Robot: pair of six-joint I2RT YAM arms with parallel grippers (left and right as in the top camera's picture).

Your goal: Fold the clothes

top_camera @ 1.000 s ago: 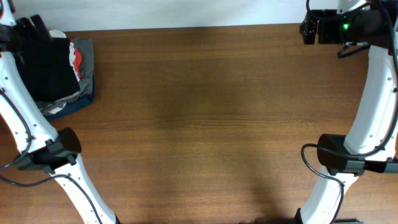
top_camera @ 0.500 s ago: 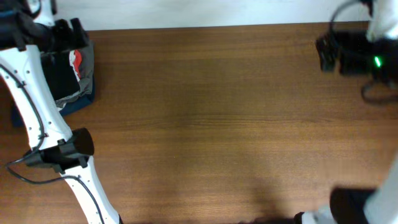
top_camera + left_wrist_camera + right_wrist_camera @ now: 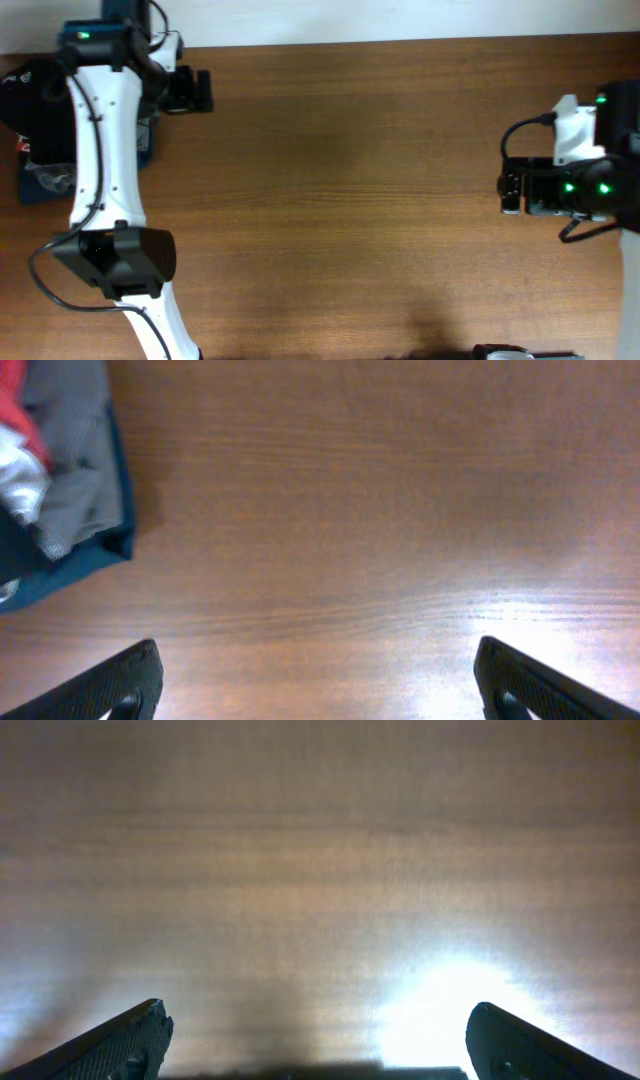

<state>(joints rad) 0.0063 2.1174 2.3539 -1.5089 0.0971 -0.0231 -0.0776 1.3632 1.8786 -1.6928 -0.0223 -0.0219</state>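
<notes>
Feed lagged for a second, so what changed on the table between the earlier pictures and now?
The left end effector swung from the pile of clothes out over bare table, to the pile's right. The right end effector came from the far right corner toward the near edge. Both are open, holding nothing. The pile remains at the far left.

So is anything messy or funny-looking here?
Just the clothes pile at the table's far left corner: it's a rumpled heap, with grey, red and white bits bunched on a navy one. Nothing else looks odd.
</notes>
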